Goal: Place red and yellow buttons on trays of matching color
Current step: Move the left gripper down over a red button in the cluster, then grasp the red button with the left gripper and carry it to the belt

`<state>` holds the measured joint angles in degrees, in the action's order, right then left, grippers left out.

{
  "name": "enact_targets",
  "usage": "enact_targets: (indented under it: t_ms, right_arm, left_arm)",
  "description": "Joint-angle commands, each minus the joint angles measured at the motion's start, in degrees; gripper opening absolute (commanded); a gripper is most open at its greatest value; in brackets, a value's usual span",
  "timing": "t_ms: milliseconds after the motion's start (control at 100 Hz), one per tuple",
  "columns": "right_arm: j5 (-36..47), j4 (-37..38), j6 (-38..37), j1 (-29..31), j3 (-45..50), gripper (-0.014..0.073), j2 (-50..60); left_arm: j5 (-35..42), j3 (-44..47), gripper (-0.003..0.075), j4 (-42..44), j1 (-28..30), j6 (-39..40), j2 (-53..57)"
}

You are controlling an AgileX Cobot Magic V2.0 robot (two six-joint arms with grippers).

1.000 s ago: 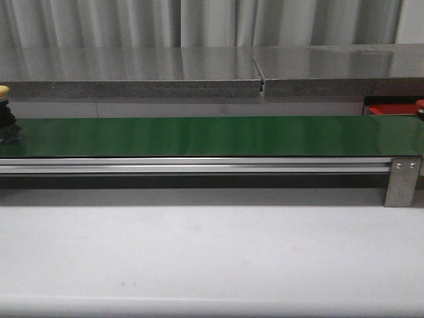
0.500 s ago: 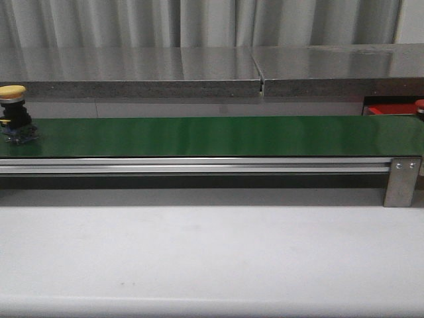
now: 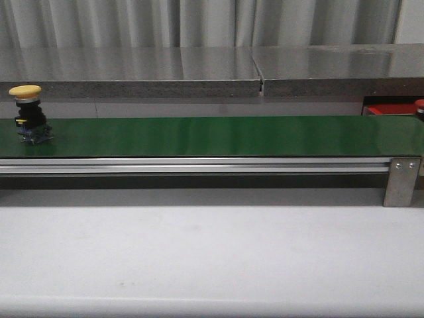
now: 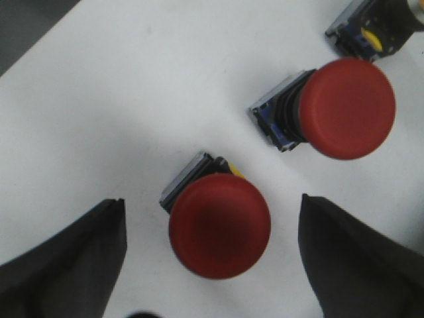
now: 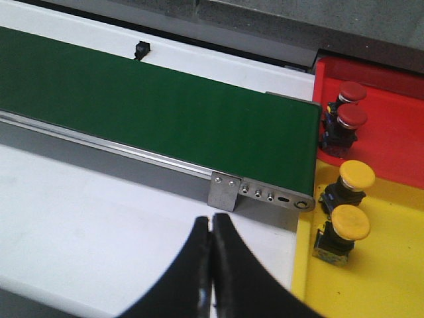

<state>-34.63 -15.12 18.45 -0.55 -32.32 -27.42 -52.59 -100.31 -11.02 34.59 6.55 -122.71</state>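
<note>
A yellow button [image 3: 26,111] with a black base stands on the green belt [image 3: 218,136] near its left end. In the left wrist view my left gripper [image 4: 212,202] is open over a white surface, straddling a red button [image 4: 220,225] without touching it. A second red button [image 4: 348,109] lies beside it. My right gripper [image 5: 212,220] is shut and empty above the white table, close to the belt's end bracket [image 5: 225,191]. The red tray [image 5: 391,132] holds two red buttons [image 5: 351,118]. The yellow tray [image 5: 384,278] holds two yellow buttons [image 5: 351,222].
Part of a third button's base [image 4: 361,30] shows at the edge of the left wrist view. A grey counter [image 3: 132,73] runs behind the belt. The belt's metal rail [image 3: 199,165] lines its near side. The red tray [image 3: 381,110] peeks out at the far right.
The yellow button has travelled to the right along the belt from the left edge of the front view. Nothing else has moved there.
</note>
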Motion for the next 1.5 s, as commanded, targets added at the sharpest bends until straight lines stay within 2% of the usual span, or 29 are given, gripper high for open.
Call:
enact_targets:
  t_ms: [0, 70, 190, 380, 500, 680, 930, 1150, 1310, 1490]
  right_arm:
    - [3.8, -0.3, 0.4, -0.1, -1.5, -0.0118, -0.1]
    - [3.8, -0.3, 0.4, -0.1, -1.5, -0.0118, -0.1]
    - [3.8, -0.3, 0.4, -0.1, -1.5, -0.0118, -0.1]
    - [3.8, -0.3, 0.4, -0.1, -1.5, -0.0118, -0.1]
    - [3.8, -0.3, 0.4, -0.1, -1.5, -0.0118, -0.1]
    - [3.8, -0.3, 0.4, -0.1, -1.5, -0.0118, -0.1]
    - [3.8, -0.3, 0.4, -0.1, -1.5, -0.0118, -0.1]
    - [3.8, -0.3, 0.4, -0.1, -1.5, -0.0118, -0.1]
    - [3.8, -0.5, 0.4, -0.1, -1.5, -0.0118, -0.1]
    - [3.8, -0.6, 0.4, -0.1, -1.5, -0.0118, -0.1]
  left_arm:
    - [2.6, -1.9, 0.0531, -1.4, -0.1, 0.1, 2.3]
    - [2.2, -1.9, 0.0517, -1.4, -0.1, 0.1, 1.4]
    - [2.5, -1.9, 0.0447, -1.3, -0.1, 0.1, 0.5]
    - [3.4, -2.1, 0.0241, -1.3, -0.1, 0.1, 0.5]
    - [3.3, -2.1, 0.016, -1.1, -0.1, 0.0, 0.6]
    - [3.3, -2.1, 0.0142, 0.8, -0.1, 0.0, 3.1]
    - [1.8, -1.1, 0.008, 2.0, -0.1, -2.9, 8.5]
    - [6.3, 9.5, 0.004, 1.0, -0.1, -4.3, 16.8]
    - [12.0, 17.9, 0.0039, -4.4, -0.3, -6.0, 22.9]
    - [11.9, 19.6, 0.0039, -4.9, -2.9, -6.6, 25.2]
